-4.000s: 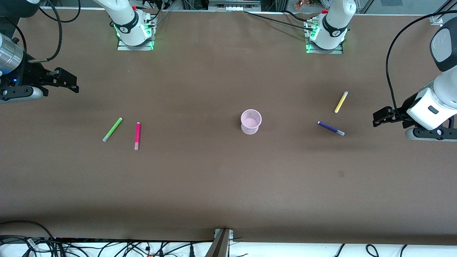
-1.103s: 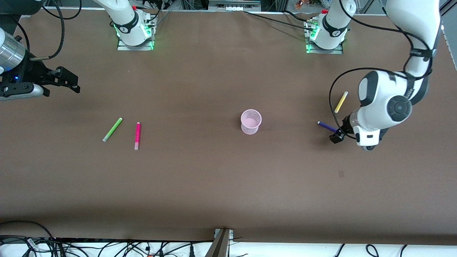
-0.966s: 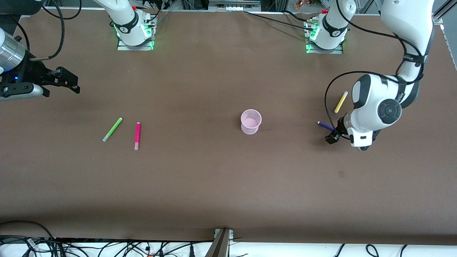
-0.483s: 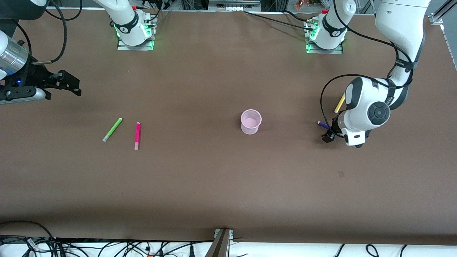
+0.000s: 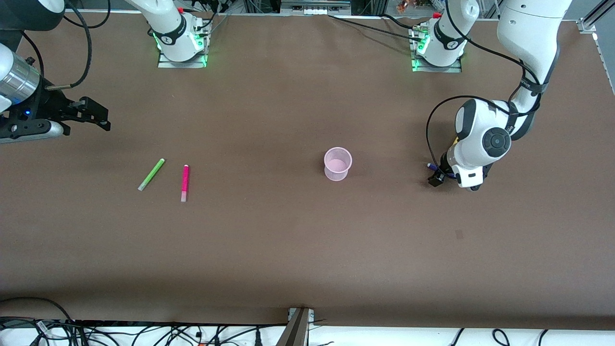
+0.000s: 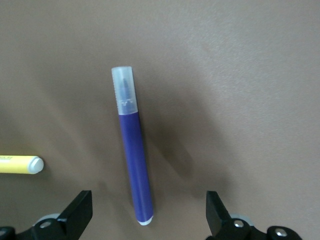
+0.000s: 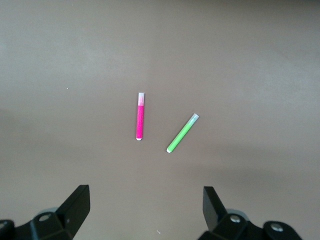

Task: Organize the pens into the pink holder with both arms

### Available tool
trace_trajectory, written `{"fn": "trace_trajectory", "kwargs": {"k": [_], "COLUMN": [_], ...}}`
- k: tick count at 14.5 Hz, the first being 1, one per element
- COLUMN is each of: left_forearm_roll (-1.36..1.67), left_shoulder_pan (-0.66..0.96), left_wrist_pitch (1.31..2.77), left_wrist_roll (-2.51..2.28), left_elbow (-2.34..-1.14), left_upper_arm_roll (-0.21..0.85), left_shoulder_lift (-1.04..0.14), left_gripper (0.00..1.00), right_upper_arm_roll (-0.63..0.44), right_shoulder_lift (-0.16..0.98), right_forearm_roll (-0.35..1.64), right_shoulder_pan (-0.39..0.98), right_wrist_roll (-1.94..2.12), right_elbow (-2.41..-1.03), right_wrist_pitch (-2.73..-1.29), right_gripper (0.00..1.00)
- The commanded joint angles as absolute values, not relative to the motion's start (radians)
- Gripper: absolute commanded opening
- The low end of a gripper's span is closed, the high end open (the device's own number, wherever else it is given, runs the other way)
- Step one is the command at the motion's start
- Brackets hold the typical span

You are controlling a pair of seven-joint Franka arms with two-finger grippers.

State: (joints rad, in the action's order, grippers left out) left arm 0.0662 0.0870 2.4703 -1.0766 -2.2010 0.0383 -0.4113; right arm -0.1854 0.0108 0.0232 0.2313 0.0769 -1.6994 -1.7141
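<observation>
On the brown table (image 5: pixel 269 250), the pink pen (image 5: pixel 185 182) and the green pen (image 5: pixel 151 174) were seen lying side by side, toward the right arm's end. The pink holder (image 5: pixel 338 164) was stood upright near the middle. The left end effector (image 5: pixel 436 180) was held spread wide over the purple pen (image 6: pixel 133 150), not touching it. The yellow pen (image 6: pixel 20 164) was seen just beside it. The right end effector (image 5: pixel 98 117) was held wide apart, waiting above the table.

A wide, matte brown table surface (image 5: pixel 269 240) is filling nearly the whole front view, lying evenly lit with soft shadows darkening along its edge nearest the camera. Below that edge a white strip of floor (image 5: pixel 384 336) is showing, with tangled black cables (image 5: pixel 144 332) trailing across it and a grey metal bracket (image 5: pixel 299 327) jutting up at the middle. Green lights (image 5: pixel 204 58) are glowing at the table's top edge.
</observation>
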Motion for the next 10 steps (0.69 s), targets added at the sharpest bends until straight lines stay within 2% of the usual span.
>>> {"fn": "trace_trajectory", "kwargs": {"k": [1, 3, 5, 6, 10], "left_forearm_roll": [0.069, 0.069, 0.069, 0.069, 0.069], "left_shoulder_pan": [0.097, 0.098, 0.098, 0.098, 0.098], "left_wrist_pitch": [2.482, 2.482, 2.482, 2.482, 2.482], "left_wrist_roll": [-1.089, -1.089, -1.089, -1.089, -1.083], "left_elbow": [-2.246, -2.247, -2.247, -2.247, -2.247], "left_upper_arm_roll": [0.035, 0.035, 0.035, 0.035, 0.035], "left_shoulder_lift": [-0.370, -0.370, -0.373, -0.376, -0.380], "left_gripper": [1.00, 0.77, 0.64, 0.61, 0.61], "right_upper_arm_roll": [-0.186, -0.186, -0.186, -0.186, -0.186], "right_shoulder_lift": [0.017, 0.017, 0.018, 0.018, 0.018], "right_forearm_roll": [0.032, 0.034, 0.035, 0.035, 0.032], "right_shoulder_pan": [0.227, 0.229, 0.227, 0.227, 0.227], "right_wrist_roll": [0.080, 0.080, 0.080, 0.080, 0.080], "right_elbow": [-1.683, -1.684, -1.683, -1.684, -1.684], "right_wrist_pitch": [-1.709, -1.709, -1.706, -1.704, -1.704], "right_gripper": [1.00, 1.00, 1.00, 1.00, 1.00]}}
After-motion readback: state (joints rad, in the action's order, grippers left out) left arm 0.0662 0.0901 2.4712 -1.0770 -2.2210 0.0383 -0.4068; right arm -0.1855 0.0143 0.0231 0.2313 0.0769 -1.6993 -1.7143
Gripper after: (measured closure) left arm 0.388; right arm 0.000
